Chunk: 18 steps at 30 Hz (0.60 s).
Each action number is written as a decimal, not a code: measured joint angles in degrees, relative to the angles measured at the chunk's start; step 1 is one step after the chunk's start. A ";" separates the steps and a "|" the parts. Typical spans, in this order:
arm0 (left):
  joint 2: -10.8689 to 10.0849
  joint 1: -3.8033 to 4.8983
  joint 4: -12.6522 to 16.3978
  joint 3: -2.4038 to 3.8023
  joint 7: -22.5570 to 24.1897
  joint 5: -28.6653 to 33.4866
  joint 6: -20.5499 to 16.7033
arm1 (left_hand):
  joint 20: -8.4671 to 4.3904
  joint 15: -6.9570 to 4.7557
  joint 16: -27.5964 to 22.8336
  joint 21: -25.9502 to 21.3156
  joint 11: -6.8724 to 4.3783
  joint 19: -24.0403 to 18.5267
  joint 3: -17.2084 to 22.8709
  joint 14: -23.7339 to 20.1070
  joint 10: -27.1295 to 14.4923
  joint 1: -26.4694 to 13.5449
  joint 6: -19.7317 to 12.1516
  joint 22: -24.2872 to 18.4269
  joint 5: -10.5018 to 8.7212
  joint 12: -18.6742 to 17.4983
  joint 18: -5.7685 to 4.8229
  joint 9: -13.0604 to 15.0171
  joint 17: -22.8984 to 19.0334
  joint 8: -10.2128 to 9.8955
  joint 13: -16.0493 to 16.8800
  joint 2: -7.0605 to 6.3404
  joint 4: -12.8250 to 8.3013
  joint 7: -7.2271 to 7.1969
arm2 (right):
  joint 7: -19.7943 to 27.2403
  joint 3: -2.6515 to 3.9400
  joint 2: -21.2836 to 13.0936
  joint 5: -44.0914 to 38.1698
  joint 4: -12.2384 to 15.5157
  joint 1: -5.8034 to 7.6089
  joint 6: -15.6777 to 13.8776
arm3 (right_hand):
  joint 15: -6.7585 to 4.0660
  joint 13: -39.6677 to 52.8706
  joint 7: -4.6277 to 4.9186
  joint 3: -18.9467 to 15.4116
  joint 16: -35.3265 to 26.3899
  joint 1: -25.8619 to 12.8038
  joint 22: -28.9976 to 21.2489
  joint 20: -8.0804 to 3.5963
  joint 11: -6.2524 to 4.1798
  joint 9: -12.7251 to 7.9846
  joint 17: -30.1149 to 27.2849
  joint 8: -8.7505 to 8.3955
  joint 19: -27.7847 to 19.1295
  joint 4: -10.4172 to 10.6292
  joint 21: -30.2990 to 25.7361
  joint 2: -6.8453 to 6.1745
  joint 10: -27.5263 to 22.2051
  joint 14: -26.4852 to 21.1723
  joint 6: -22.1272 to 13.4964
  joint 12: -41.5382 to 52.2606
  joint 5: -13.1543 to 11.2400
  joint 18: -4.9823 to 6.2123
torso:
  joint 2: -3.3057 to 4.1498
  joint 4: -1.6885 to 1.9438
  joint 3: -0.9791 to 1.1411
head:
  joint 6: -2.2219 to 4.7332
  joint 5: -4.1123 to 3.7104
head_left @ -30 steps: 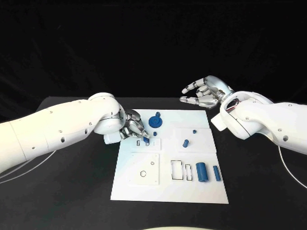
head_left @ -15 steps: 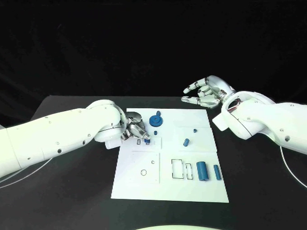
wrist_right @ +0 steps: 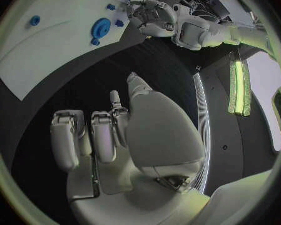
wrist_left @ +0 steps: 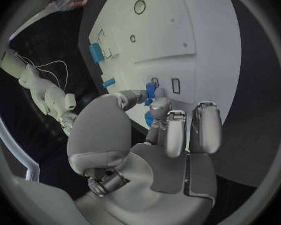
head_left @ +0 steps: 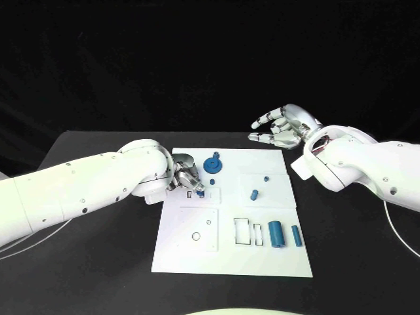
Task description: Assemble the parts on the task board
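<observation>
Now left hand (head_left: pixel 186 180) pinching blue part (wrist_left: pixel 151 90)

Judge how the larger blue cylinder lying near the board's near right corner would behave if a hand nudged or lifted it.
The larger blue cylinder lies on its side on the task board, so a sideways nudge would probably roll it, perhaps into the slimmer blue piece beside it. It looks like rigid plastic, likely light. Its smooth round surface might slip in a loose pinch.

No readable text, labels, brands, numbers or signs anywhere: task board (head_left: pixel 231 259) plain white, parts unmarked, arms and surface (head_left: pixel 96 275) bare of lettering.
</observation>
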 measured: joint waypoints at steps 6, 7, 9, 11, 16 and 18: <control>0.03 0.00 -0.04 0.01 -0.13 -0.13 0.23 | 0.00 0.00 0.00 0.21 -0.13 0.00 0.00 0.00 0.13 0.00 0.01 0.13 0.00 0.00 0.01 0.00 0.00 -0.05 0.08 0.01 0.00 0.00 | -0.04 0.00 0.00 -0.14 0.00 -0.04 0.05 | 0.00 0.00 0.00 0.00 0.00 0.00 0.03 0.00 0.00 0.00 0.00 0.00 0.00 0.00 0.00 0.00 0.00 0.00 0.00 0.00 0.00 0.00 | 0.00 0.04 -0.01 | -0.10 -0.12; 0.04 0.00 -0.04 0.02 -0.18 -0.13 0.33 | 0.00 0.00 0.00 0.21 -0.20 0.00 0.00 0.00 0.21 0.01 0.01 0.18 0.00 0.00 0.00 0.00 -0.01 -0.06 0.08 0.01 0.00 -0.01 | -0.05 0.00 0.00 -0.16 -0.01 -0.04 0.07 | 0.00 0.00 0.00 0.00 0.00 0.00 0.05 0.00 0.00 0.00 0.00 0.00 0.00 0.00 0.00 0.00 0.00 0.00 0.00 0.00 0.00 0.00 | 0.00 0.05 -0.02 | -0.10 -0.13; 0.04 0.01 -0.05 0.03 -0.25 -0.13 0.54 | 0.00 0.00 0.00 0.21 -0.20 0.00 0.00 0.00 0.21 0.01 0.09 0.18 0.00 0.00 0.00 0.00 -0.01 -0.06 0.08 0.01 0.00 -0.09 | -0.06 0.00 0.01 -0.19 -0.03 -0.07 0.08 | 0.00 0.00 0.00 0.00 0.00 0.00 0.05 0.00 0.00 0.00 0.00 0.00 0.00 0.00 0.00 0.00 0.00 0.00 0.00 0.00 0.00 0.00 | 0.00 0.07 -0.02 | -0.10 -0.13; 0.04 0.02 -0.07 0.04 -0.32 -0.13 0.82 | 0.00 0.00 0.00 0.21 -0.20 0.00 0.00 0.00 0.21 0.01 0.10 0.18 0.00 0.00 0.01 0.01 -0.01 -0.06 0.08 0.01 0.00 -0.09 | -0.07 0.00 0.01 -0.22 -0.05 -0.10 0.11 | 0.00 0.00 0.00 0.00 0.00 0.00 0.05 0.00 0.00 0.00 0.00 0.00 0.00 0.00 0.00 0.00 0.00 0.00 0.00 0.00 0.00 0.00 | 0.00 0.07 -0.02 | -0.13 -0.06; 0.10 0.03 -0.15 0.05 -0.51 -0.11 1.49 | 0.00 0.00 0.00 0.21 -0.20 0.00 0.00 0.00 0.21 0.02 0.11 0.18 0.29 0.00 0.01 0.00 -0.01 -0.22 0.08 0.02 0.00 -0.10 | -0.10 0.00 0.02 -0.26 -0.07 -0.17 0.15 | 0.00 0.00 0.15 0.00 0.00 0.00 0.04 0.00 0.00 0.00 0.00 0.00 0.00 0.00 0.00 0.00 0.00 0.00 -0.15 0.00 0.00 0.00 | -0.08 0.06 -0.02 | -0.14 0.20; 0.14 0.02 -0.18 0.05 -0.55 -0.10 1.64 | 0.00 0.00 0.00 0.21 -0.20 0.00 0.00 0.00 0.21 0.02 0.11 0.17 0.30 0.00 0.01 0.00 -0.01 -0.22 0.08 0.03 0.00 -0.11 | -0.10 0.00 0.03 -0.27 -0.08 -0.19 0.15 | 0.00 0.00 0.15 0.00 0.00 0.00 0.04 0.00 0.00 0.00 0.01 0.00 0.00 0.00 0.00 0.00 0.00 0.00 -0.15 0.00 0.00 0.00 | -0.09 0.07 -0.02 | -0.12 0.24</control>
